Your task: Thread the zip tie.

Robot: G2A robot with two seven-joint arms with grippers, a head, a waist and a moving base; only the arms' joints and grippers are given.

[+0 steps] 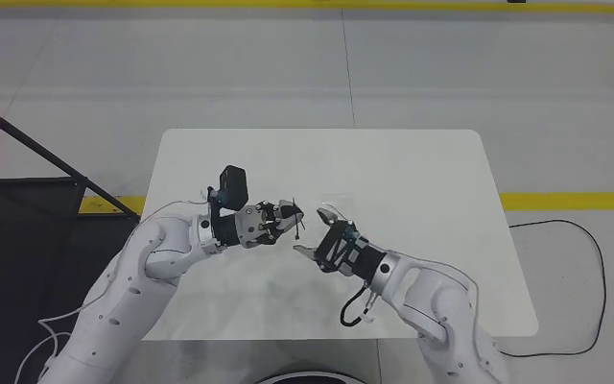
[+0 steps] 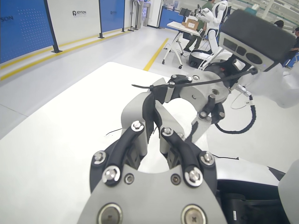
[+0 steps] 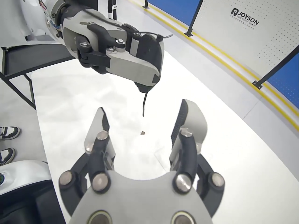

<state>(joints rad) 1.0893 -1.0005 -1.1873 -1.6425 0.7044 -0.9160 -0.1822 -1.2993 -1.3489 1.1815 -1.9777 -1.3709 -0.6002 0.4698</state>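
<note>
Left fingers (image 3: 149, 47) clamp the zip tie (image 3: 144, 104); right fingers (image 3: 193, 117) stand spread apart just beside it.

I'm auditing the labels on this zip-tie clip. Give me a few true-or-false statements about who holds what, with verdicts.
1. The left gripper is shut on the zip tie. True.
2. The right gripper is clamped on the zip tie too. False: it is open and holds nothing.
3. The zip tie lies flat on the table. False: it is held up above the table.
4. One end of the zip tie hangs down below the left gripper. True.
</note>
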